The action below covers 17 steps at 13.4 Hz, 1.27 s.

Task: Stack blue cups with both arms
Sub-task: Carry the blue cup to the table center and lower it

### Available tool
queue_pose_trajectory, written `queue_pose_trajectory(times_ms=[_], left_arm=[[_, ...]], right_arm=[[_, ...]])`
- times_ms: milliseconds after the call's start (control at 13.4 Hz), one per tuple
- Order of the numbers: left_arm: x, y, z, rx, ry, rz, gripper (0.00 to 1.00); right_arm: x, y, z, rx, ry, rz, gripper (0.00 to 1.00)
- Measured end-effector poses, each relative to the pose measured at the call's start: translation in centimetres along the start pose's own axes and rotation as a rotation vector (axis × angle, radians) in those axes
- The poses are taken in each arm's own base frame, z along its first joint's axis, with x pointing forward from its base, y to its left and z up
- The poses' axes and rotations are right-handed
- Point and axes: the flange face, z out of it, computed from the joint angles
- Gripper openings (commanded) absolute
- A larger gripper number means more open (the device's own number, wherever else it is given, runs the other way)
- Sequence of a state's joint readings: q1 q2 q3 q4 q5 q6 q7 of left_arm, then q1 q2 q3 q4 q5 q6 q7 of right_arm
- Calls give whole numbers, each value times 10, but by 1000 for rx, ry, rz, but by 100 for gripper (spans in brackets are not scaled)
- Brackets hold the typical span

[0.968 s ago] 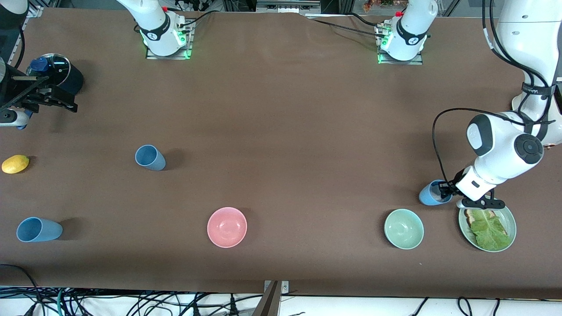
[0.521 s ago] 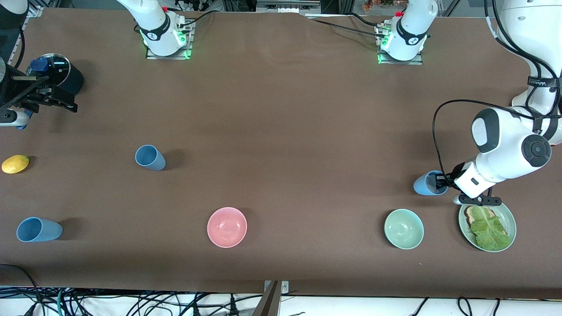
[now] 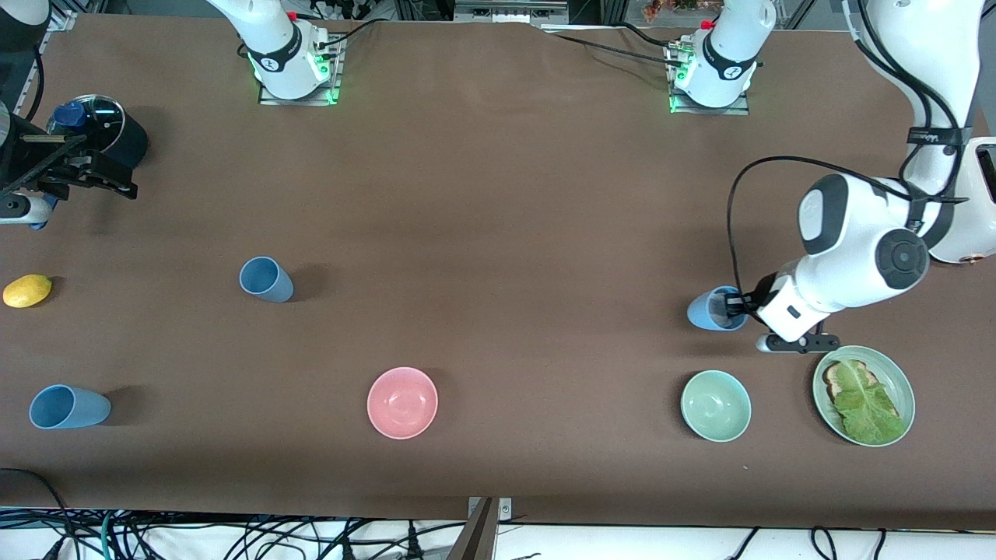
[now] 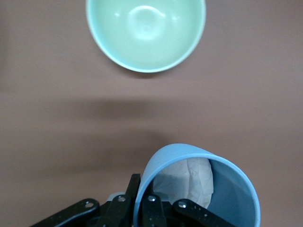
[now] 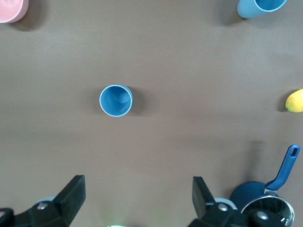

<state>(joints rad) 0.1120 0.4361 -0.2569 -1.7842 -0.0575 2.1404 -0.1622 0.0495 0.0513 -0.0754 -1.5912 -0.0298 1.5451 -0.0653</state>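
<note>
blue cup [image 4: 227,189]: matte, likely plastic | green bowl [image 4: 146,33]: glossy | table [image 3: 498,233]: matte brown

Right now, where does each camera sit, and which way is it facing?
Front view: high across the table, facing both bases; shows the left pincer gripping a blue cup.
Left wrist view: looks down past its fingers at that cup and a green bowl, both also in front view.
Right wrist view: waiting, open fingers above another cup.

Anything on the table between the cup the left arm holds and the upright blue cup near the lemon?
Nothing: the front view shows bare brown table between the held cup in the left gripper and the upright cup.
</note>
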Motion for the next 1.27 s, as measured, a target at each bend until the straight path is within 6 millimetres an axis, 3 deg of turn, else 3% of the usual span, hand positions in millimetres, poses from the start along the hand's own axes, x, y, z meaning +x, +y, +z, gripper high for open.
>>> queue_pose_trajectory(times_ms=[298,596,819,1043,1266], left_arm=[[-23,92,9,67,14,-48,0],[-60,194,11,123,78,-110,0],[-88,251,13,110,97,-157,0],[-115,303,35,119,112,-197,0],[-130,347,74,91,142,-251,0]], right_arm=[[0,0,0,0,0,0,100],[0,0,0,0,0,0,100],[0,0,0,0,0,0,100],[0,0,0,0,0,0,100],[0,0,0,0,0,0,100]])
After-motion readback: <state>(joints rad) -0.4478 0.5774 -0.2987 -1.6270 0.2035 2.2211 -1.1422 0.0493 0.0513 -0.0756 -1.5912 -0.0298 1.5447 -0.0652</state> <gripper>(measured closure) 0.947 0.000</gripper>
